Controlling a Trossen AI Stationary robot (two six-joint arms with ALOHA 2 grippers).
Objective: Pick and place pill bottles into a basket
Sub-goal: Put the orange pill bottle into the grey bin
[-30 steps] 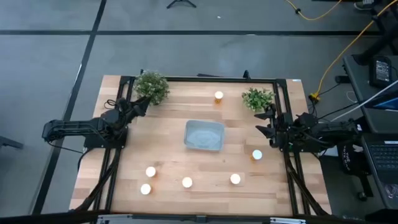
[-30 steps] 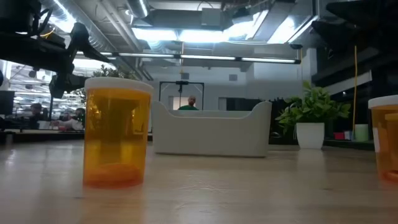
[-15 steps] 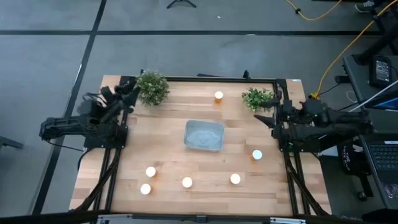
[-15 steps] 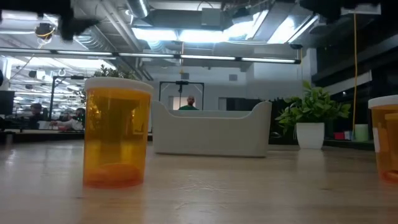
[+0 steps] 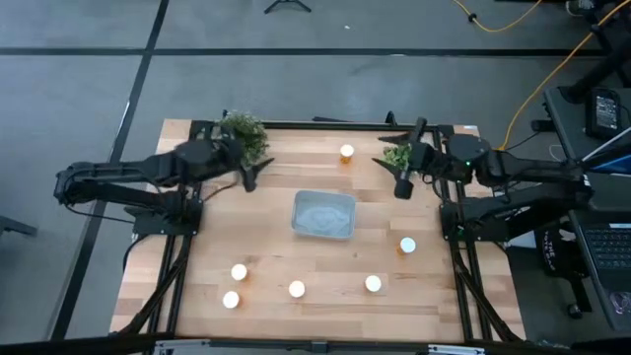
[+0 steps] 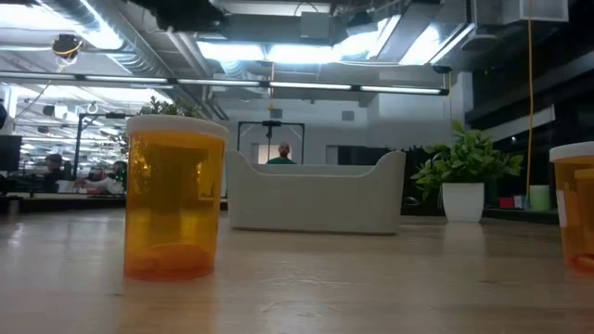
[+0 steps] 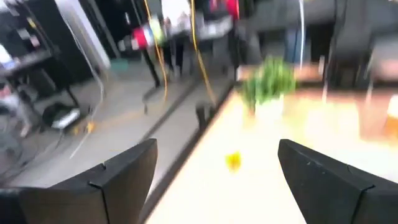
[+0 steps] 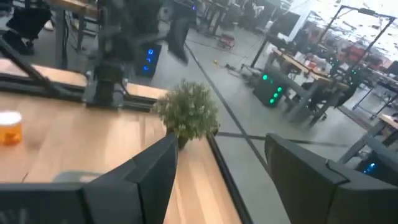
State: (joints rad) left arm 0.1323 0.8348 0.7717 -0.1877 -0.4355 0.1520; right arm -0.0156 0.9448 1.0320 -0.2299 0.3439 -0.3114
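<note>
Six amber pill bottles with white caps stand upright on the wooden table: one at the far side (image 5: pixel 346 152), one at the right (image 5: pixel 407 245), and several along the near side (image 5: pixel 297 289). One stands large in the low view (image 6: pixel 174 199). The pale grey-blue basket (image 5: pixel 323 215) sits at the middle and holds nothing. My left gripper (image 5: pixel 242 168) hangs open and empty over the far left, beside a plant; its wrist view (image 7: pixel 214 180) shows wide-spread fingers. My right gripper (image 5: pixel 394 176) hangs open and empty over the far right, also open in its wrist view (image 8: pixel 224 177).
Two green potted plants stand at the far left (image 5: pixel 242 133) and far right (image 5: pixel 399 155) of the table. A black frame (image 5: pixel 325 124) runs along the table's edges. Bare wood lies between the basket and the near bottles.
Both arms have risen from their low folded poses at the table's sides and reached inward over the far half. My left gripper has gone toward the right and my right gripper toward the left and far edge. The right one has left the low view. No bottle has moved.
</note>
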